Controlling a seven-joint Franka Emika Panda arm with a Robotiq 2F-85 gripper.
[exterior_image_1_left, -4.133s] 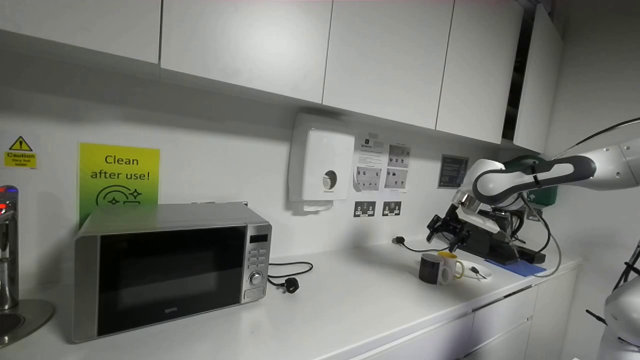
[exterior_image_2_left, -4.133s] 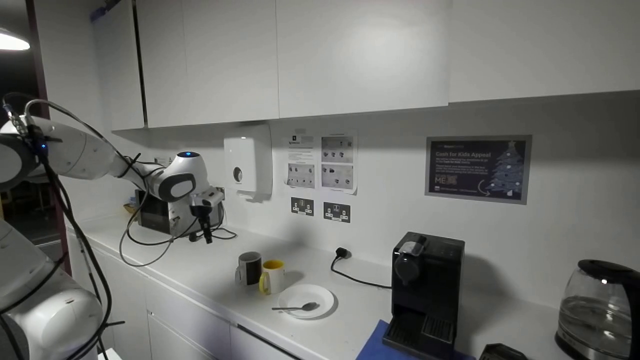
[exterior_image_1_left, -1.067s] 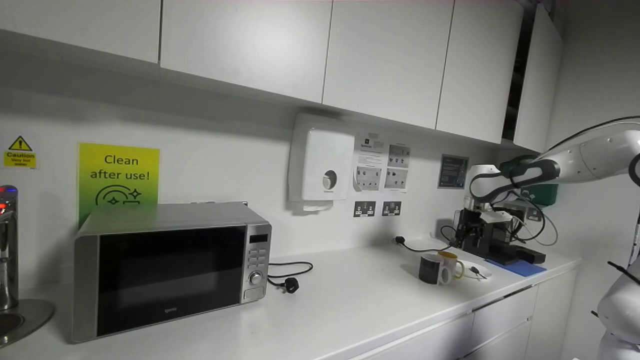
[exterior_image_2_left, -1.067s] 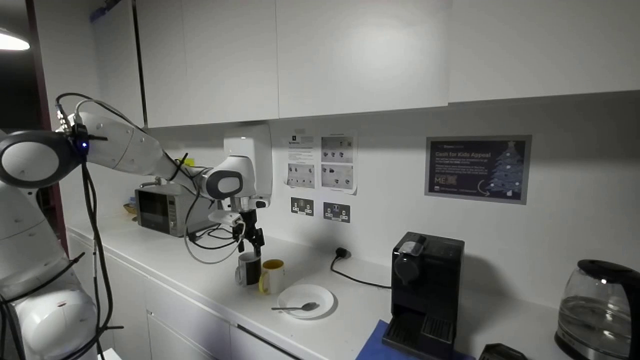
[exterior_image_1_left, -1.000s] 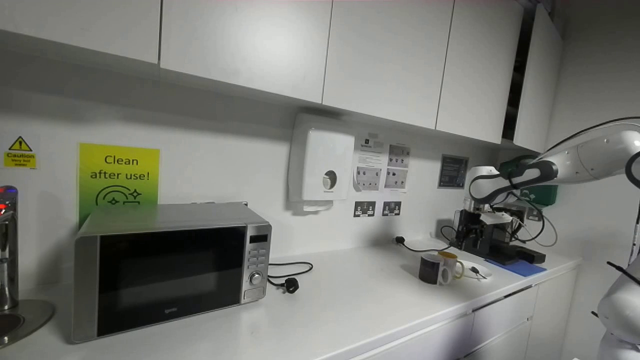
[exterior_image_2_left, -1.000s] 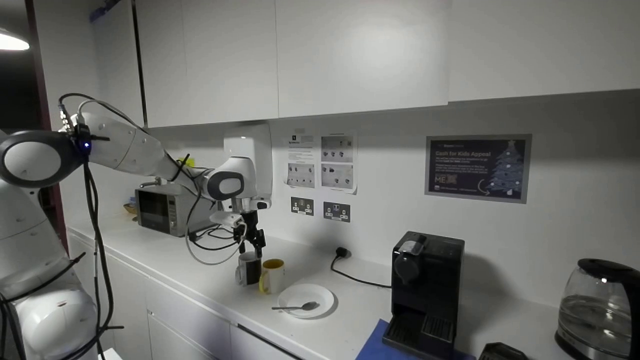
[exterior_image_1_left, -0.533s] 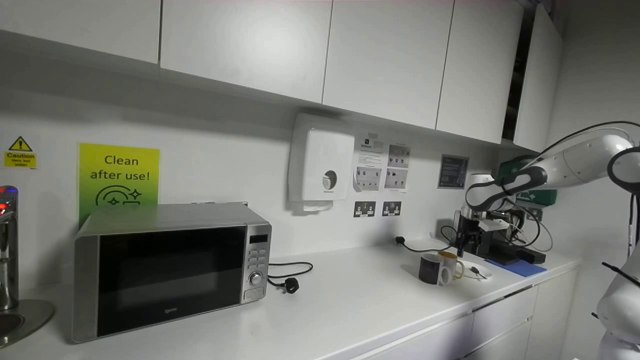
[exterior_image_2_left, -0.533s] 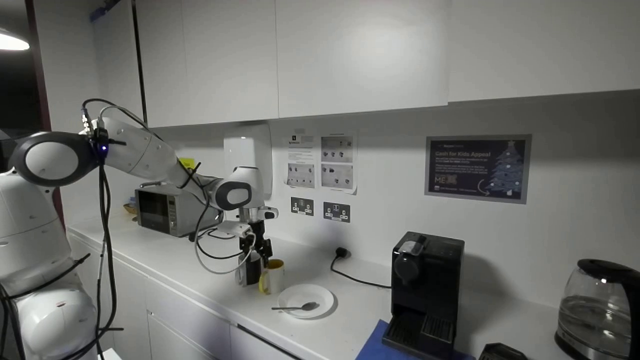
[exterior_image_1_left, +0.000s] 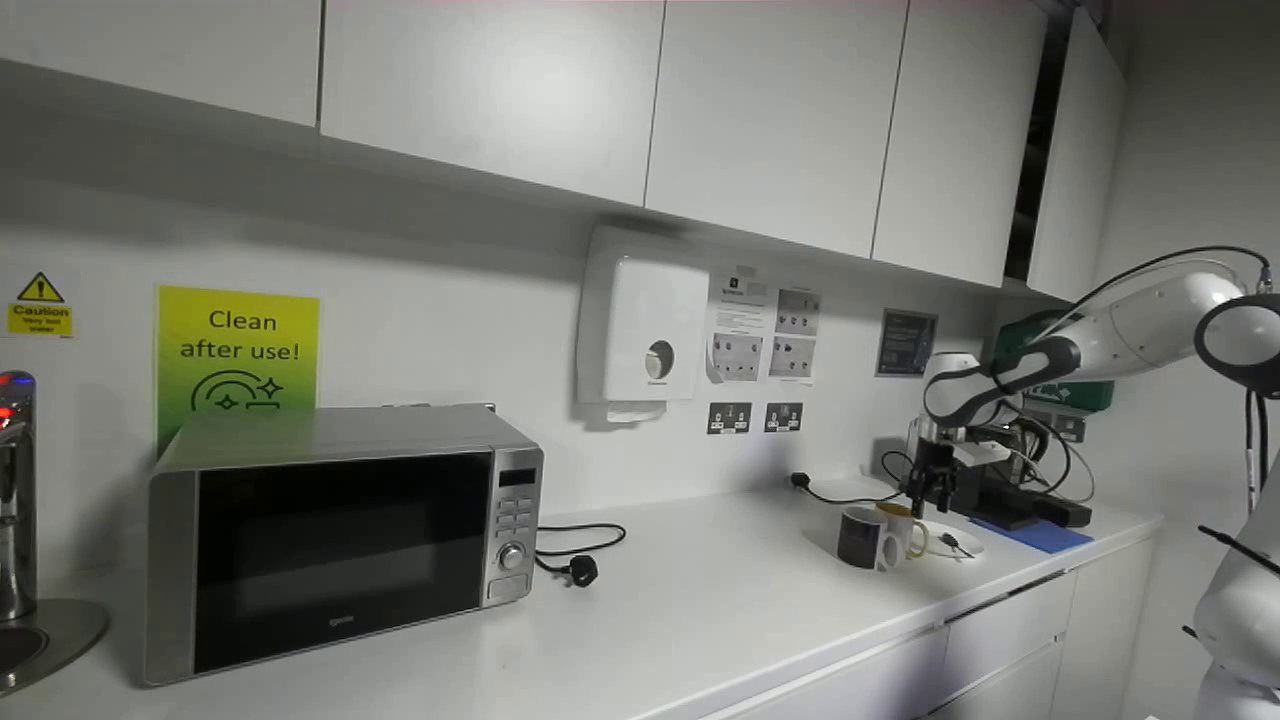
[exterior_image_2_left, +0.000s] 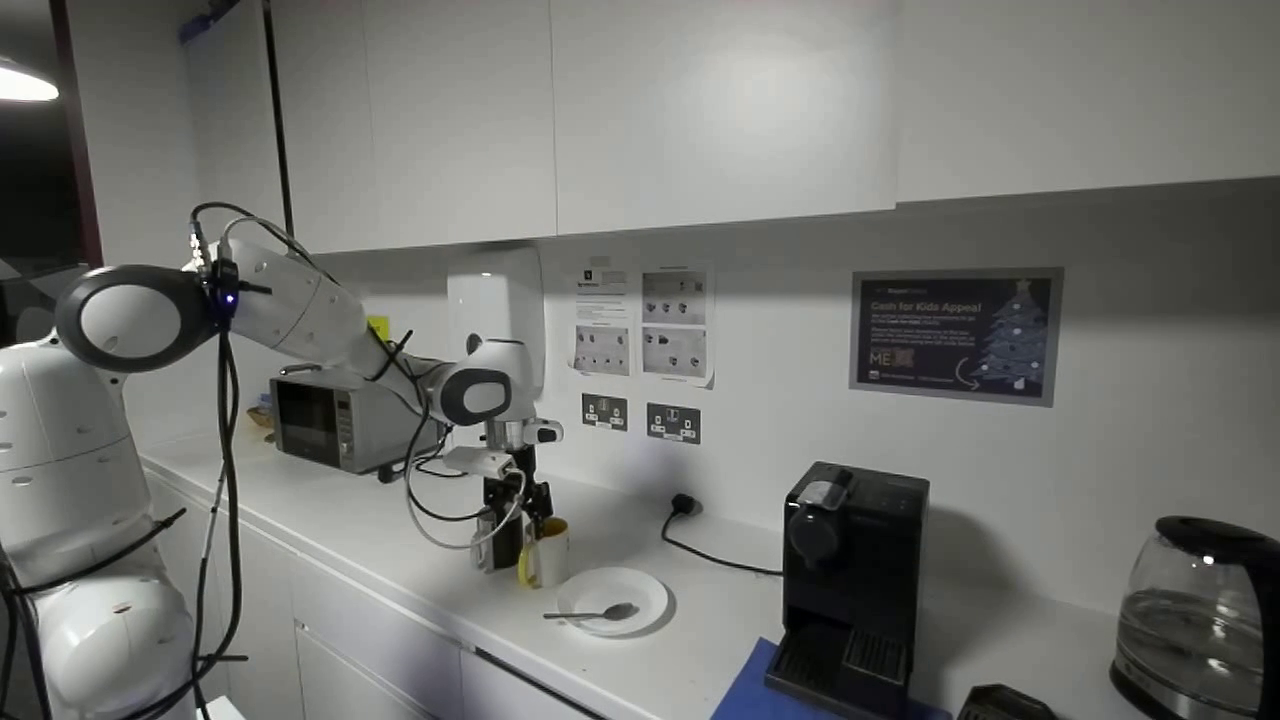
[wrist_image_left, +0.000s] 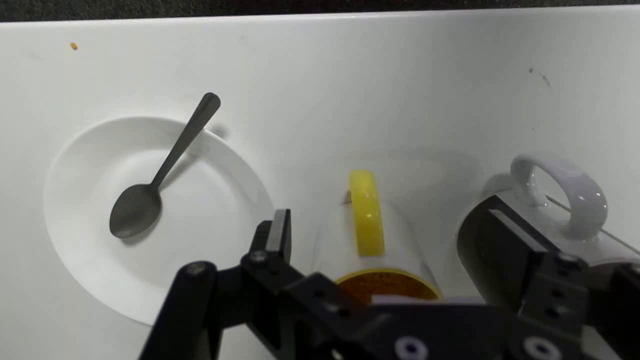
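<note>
I have the hand (wrist_image_left: 400, 237) open, jaws wide apart, hanging over the bench (wrist_image_left: 350, 75). Nearest is the white mug (wrist_image_left: 375, 240), upright on the bench between plate (wrist_image_left: 210, 215) and black mug (exterior_image_1_left: 860, 540); my wrist view shows it between the hand's two fingers (wrist_image_left: 281, 235), yellow handle turned toward the bench's front edge, and I cannot tell whether a finger touches it. One fingertip overlaps the plate's rim in that view, the other the black mug, itself upright and just beside the white one. The spoon (wrist_image_left: 137, 207) lies with its bowl in the plate, stem out past the rim. In an exterior view I note the coffee machine (exterior_image_2_left: 870, 560) on a blue mat (exterior_image_2_left: 745, 690), beyond the plate, and a glass jug (exterior_image_2_left: 1190, 620) further along; the microwave (exterior_image_2_left: 312, 420) stands well apart from the mugs
</note>
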